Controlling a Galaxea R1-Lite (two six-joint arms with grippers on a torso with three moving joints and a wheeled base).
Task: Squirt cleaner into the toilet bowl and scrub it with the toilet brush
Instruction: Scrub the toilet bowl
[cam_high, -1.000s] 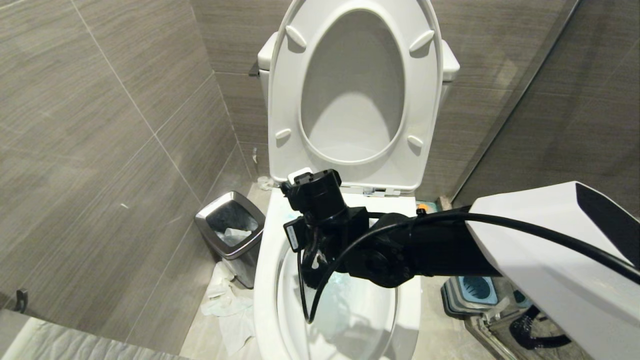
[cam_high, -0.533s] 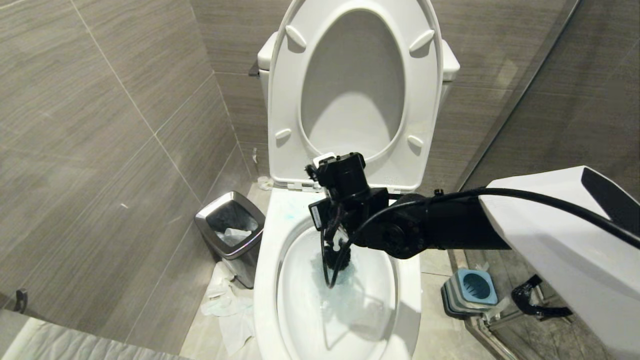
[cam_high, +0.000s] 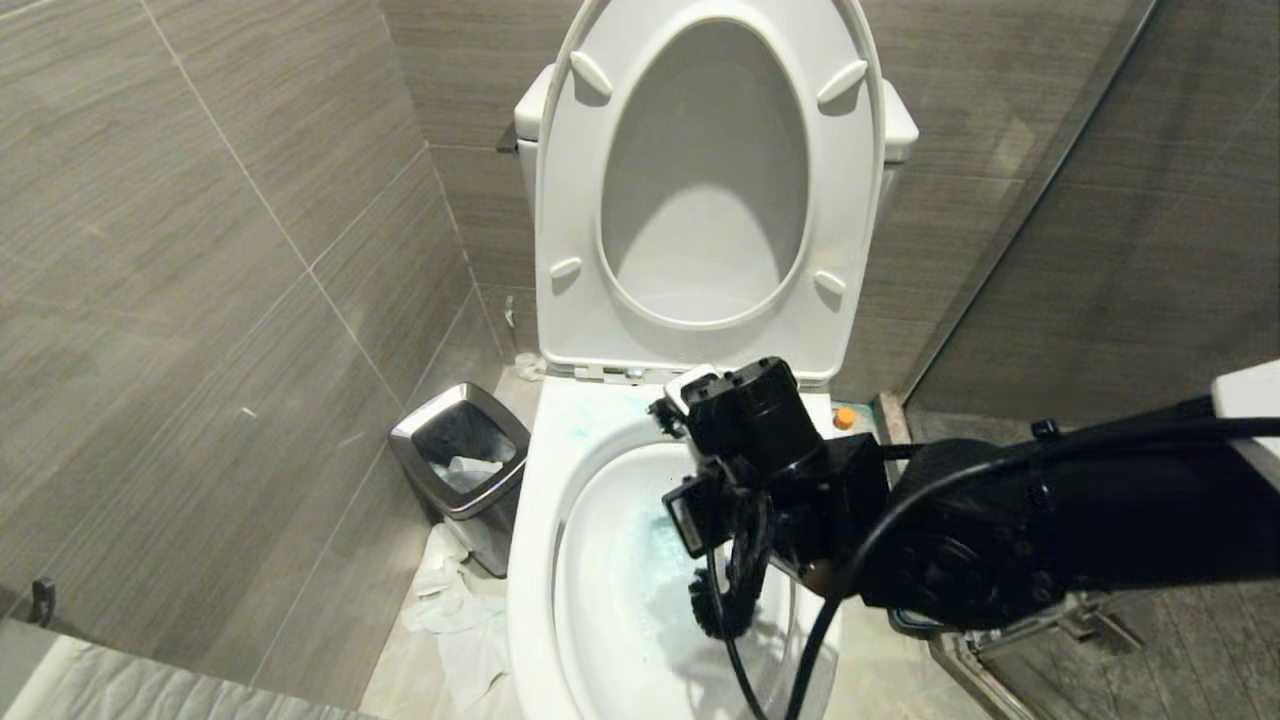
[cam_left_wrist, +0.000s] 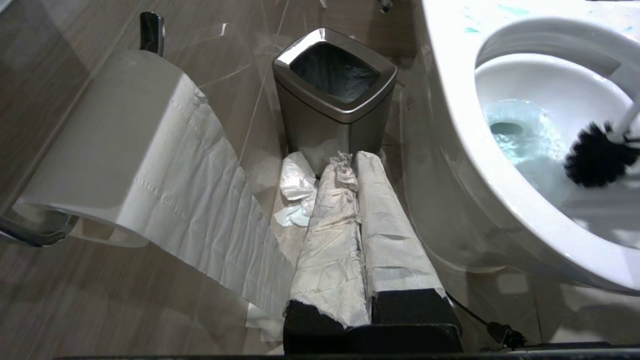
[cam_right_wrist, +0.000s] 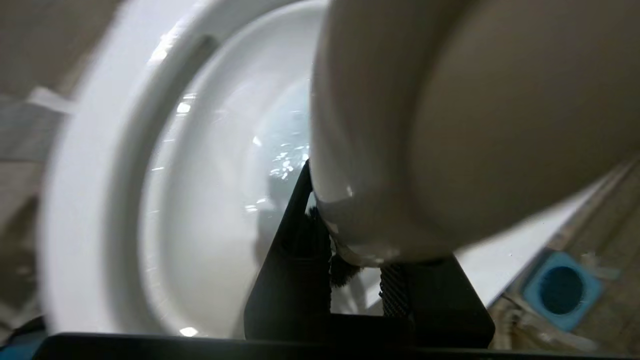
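I'm scrubbing: my right gripper (cam_right_wrist: 357, 280) pinches the toilet brush (cam_left_wrist: 597, 155) inside the toilet bowl (cam_high: 530, 560); next, sweep the far wall's cleaner (cam_high: 655, 525).

The right arm (cam_high: 960, 540) is matte black with a round joint housing, a white shell behind it, and black cables (cam_high: 800, 650) looping below the wrist. The left fingers (cam_left_wrist: 330, 265) are black, wrapped in white paper.
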